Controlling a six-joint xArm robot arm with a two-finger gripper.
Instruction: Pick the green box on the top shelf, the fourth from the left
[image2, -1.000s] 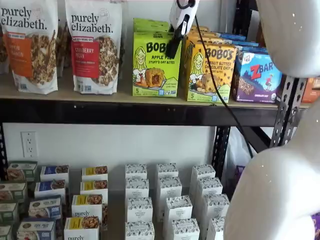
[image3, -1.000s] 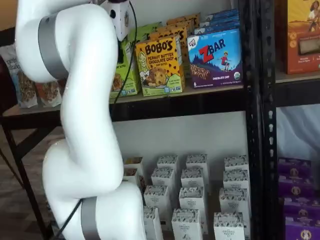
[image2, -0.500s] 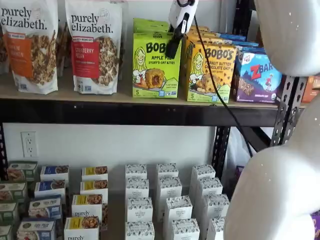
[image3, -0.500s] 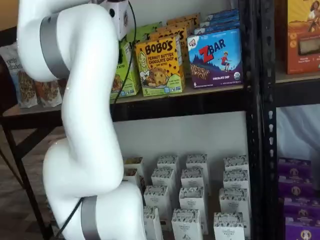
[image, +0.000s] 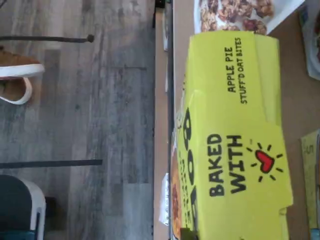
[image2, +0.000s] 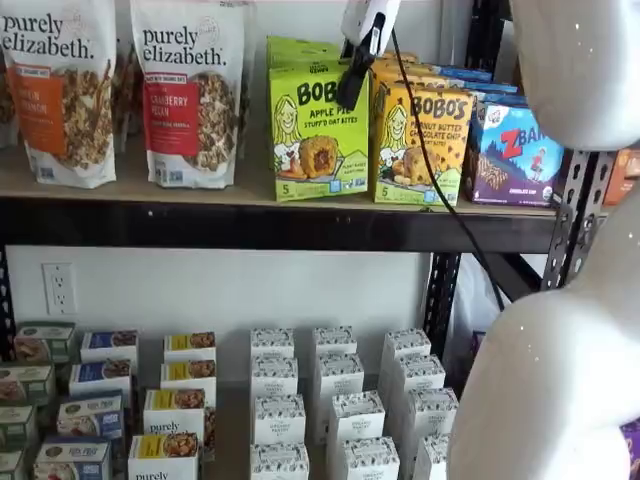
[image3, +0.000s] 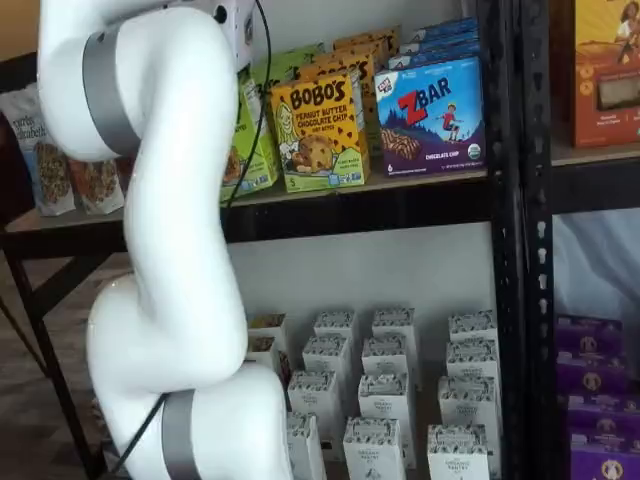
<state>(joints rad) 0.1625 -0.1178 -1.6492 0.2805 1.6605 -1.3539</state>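
Wrist view looks straight down on the green box (image: 232, 135), its top flap reading "BAKED WITH" and "APPLE PIE STUFF'D OAT BITES", with grey floor far below beyond the shelf edge. In a shelf view the gripper (image2: 352, 88) hangs from the upper edge, its black fingers (image2: 355, 80) pressed against the box's upper right corner; the jaws are closed on the green box (image2: 317, 130). The box stands nearly upright at the front of the top shelf (image2: 250, 225). Just right of it stands a yellow Bobo's box (image2: 420, 140), then a Zbar box (image2: 515, 150); left of it stand two granola bags (image2: 190, 90). Behind it, more green boxes line up toward the wall.
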